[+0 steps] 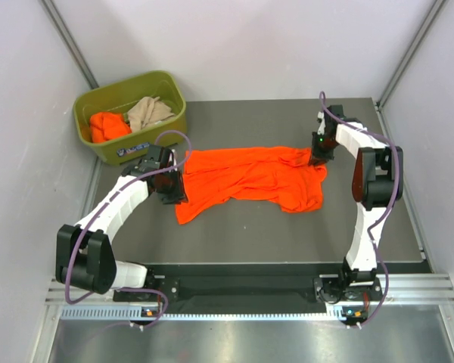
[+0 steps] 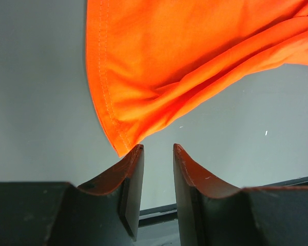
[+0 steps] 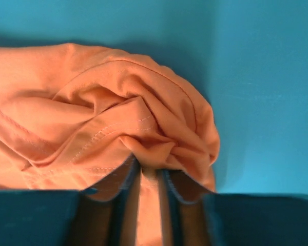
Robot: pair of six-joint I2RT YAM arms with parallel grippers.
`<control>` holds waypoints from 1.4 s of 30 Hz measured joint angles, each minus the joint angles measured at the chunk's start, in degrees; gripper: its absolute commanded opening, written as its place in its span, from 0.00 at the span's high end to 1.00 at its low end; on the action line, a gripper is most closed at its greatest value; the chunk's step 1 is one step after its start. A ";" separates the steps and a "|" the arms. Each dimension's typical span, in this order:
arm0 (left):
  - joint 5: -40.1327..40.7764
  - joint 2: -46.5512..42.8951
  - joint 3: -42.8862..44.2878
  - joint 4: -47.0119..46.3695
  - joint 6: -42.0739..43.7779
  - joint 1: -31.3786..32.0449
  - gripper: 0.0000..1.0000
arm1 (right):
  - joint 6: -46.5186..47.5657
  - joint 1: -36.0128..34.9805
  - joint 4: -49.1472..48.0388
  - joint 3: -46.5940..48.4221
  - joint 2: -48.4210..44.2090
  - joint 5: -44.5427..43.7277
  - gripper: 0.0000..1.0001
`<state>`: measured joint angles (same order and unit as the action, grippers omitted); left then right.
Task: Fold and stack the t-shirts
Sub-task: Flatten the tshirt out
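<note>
A bright orange t-shirt point(image 1: 250, 178) lies crumpled and stretched across the middle of the table. My left gripper point(image 1: 172, 187) is at its left edge. In the left wrist view the gripper point(image 2: 156, 149) is open and empty, and a hemmed corner of the shirt point(image 2: 164, 61) ends just beside the left fingertip point(image 2: 137, 151). My right gripper point(image 1: 318, 156) is at the shirt's far right end. In the right wrist view it point(image 3: 150, 171) is shut on a bunched fold of the shirt point(image 3: 108, 118). A second orange shirt point(image 1: 108, 125) and a beige-tan one point(image 1: 150, 112) lie in the bin.
The olive-green plastic bin point(image 1: 166, 82) stands at the back left corner, just behind my left gripper. White walls close in the table on the left, back and right. The table's front edge point(image 1: 257, 263) runs along the rail by the arm bases.
</note>
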<state>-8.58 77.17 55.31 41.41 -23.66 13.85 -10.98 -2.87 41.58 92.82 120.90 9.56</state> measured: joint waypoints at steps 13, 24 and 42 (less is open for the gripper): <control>-1.31 0.00 -0.02 -0.37 -0.39 -0.11 0.66 | -0.57 0.00 5.07 -0.31 -6.05 -5.07 1.00; -3.10 0.37 -0.15 -1.33 -0.70 -0.26 0.66 | -5.95 -3.06 2.82 -20.11 -19.52 5.22 0.80; -4.50 1.88 -0.15 -1.51 -0.70 -0.31 0.66 | -5.64 -5.27 1.27 -26.38 -22.43 8.44 0.60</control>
<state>-13.08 79.05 55.16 39.90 -24.36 13.54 -16.62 -8.14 42.85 66.43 98.48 18.00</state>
